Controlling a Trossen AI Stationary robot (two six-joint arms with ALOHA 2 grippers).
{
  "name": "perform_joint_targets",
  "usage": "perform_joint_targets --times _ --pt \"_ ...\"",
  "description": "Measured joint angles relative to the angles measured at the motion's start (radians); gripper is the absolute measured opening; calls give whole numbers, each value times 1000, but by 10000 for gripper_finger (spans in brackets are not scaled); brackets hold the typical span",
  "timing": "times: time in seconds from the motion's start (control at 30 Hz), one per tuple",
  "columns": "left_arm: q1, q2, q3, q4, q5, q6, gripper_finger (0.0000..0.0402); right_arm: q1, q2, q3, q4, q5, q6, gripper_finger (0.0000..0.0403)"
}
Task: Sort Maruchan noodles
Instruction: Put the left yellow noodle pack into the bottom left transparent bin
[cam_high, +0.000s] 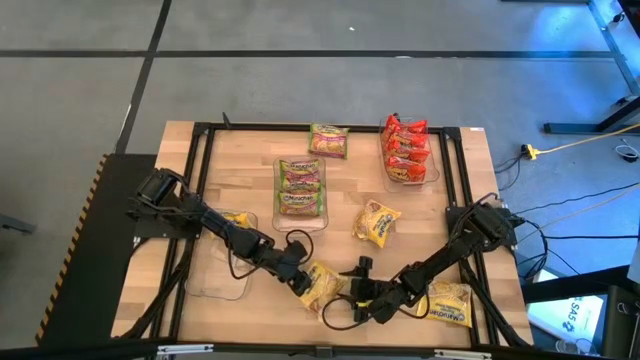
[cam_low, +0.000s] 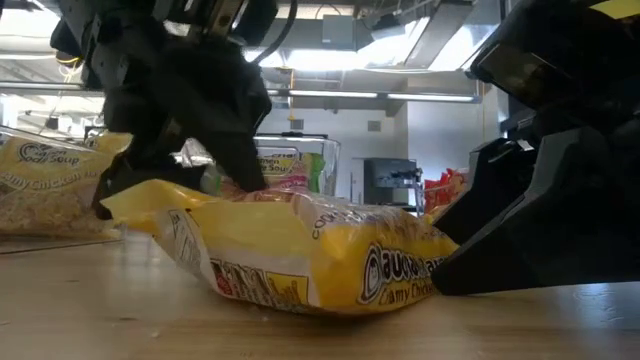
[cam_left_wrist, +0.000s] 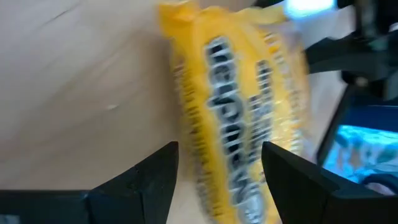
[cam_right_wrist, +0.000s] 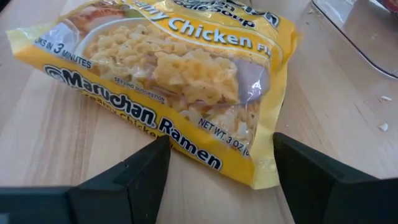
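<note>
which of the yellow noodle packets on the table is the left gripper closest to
The yellow packet at the front middle of the table: the left gripper sits open right at its edge. The other loose yellow packets lie mid-table and front right.

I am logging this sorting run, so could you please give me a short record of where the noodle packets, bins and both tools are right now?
red packets: stacked in the bin at the far right
green packets: several in the middle bin; one loose beyond it
yellow packets: one in the left bin; three loose on the table
left tool: open, at the near yellow packet
right tool: open, just right of that packet
held: nothing visibly lifted
</note>
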Motion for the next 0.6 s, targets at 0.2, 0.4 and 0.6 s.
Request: perform_joint_targets --times 0.2,0.4,0.6 --pt "1 0 0 68 25 -6 224 0 1 0 5 2 -4 253" --pt "1 30 0 80 23 -25 224 -8 2 0 21 -9 -3 253" --pt "1 89 4 138 31 -41 224 -8 2 0 20 -7 -3 253"
